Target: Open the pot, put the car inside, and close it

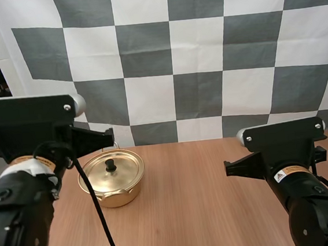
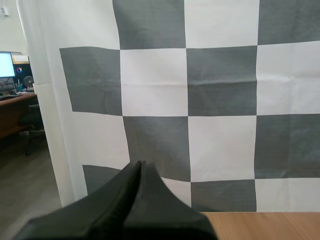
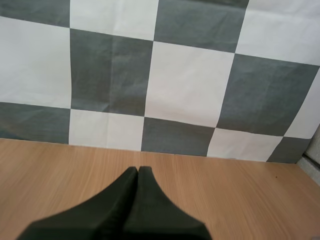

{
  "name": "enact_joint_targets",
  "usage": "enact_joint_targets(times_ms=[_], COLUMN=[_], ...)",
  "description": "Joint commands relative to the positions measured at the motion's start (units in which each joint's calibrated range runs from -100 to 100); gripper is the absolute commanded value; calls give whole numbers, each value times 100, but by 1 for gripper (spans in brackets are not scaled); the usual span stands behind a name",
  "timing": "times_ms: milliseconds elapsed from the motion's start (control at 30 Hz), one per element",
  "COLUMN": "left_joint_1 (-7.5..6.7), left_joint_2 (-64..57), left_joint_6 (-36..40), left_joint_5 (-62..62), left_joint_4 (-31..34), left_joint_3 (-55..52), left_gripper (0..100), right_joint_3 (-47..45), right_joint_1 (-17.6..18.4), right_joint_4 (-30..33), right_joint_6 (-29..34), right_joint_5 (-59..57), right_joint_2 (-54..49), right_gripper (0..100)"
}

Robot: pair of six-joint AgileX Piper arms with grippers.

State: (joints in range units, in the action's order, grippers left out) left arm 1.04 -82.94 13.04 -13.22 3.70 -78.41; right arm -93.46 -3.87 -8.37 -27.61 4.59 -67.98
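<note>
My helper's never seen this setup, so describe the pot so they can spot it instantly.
Start at the wooden table, left side, by the left arm. There sits a round, shiny gold pot, its lid on with a small black knob; nothing else there is gold.

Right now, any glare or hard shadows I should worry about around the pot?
High view: the gold lid carries small bright highlights, nothing washed out; the pot throws only a soft shadow on the table. Left wrist view: left gripper a flat dark wedge. Right wrist view: table evenly lit, right gripper equally dark.
</note>
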Motion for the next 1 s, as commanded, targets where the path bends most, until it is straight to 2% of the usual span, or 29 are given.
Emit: enact_joint_targets(times_ms=[0,133,267,333,367,600,800,967], left_joint_1=[-11,-11,-11,-20,-20,-20,-20,-20], left_joint_2=[-371,-1021,-1615,-1706,-1706,-1706,-1706,-1706], left_joint_6=[0,82,185,185,185,185,185,185], left_joint_5=[1008,1025,1025,-21,-123,-1772,-1756,-1756], left_joint_4=[-5,-70,-562,-574,-574,-517,-517,-517], left_joint_3=[-1123,-1810,-2159,-2159,-2159,-2159,-2159,-2159], left_gripper=[0,0,0,0,0,0,0,0], right_joint_3=[-6,-6,-6,-6,-6,-6,-49,-486], right_joint_1=[0,0,0,0,16,390,457,457], right_joint_4=[3,-142,-1000,-1366,-1445,-1363,-1334,-1116], right_joint_6=[1,1,1,1,1,1,1,1], right_joint_5=[-58,-143,-167,-396,-572,-1186,-1505,-1528], right_joint_2=[0,0,0,0,0,-841,-1492,-1990], right_gripper=[0,0,0,0,0,0,0,0])
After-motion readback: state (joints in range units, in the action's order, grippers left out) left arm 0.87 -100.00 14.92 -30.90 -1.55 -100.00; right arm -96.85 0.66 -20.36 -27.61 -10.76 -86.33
